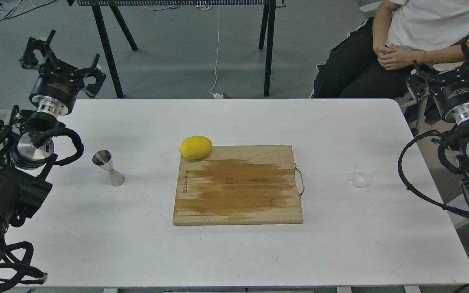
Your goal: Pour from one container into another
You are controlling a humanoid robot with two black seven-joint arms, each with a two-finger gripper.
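The small clear glass cup [360,175] stands upright on the right side of the white table [234,252]. Its contents cannot be made out. On the left side stands the shiny steel hourglass jigger [109,167], also upright. My left gripper [63,62] hangs open off the table's far left corner, well behind the jigger, with nothing between its fingers. Beyond the table's far right corner my right gripper [446,68] is open too, empty, behind and to the right of the cup.
A wooden cutting board [238,191] with a metal handle lies mid-table, and a yellow lemon [196,147] rests at its far left corner. A seated person [401,44] is close behind my right gripper. Black table legs [108,53] stand on the floor behind.
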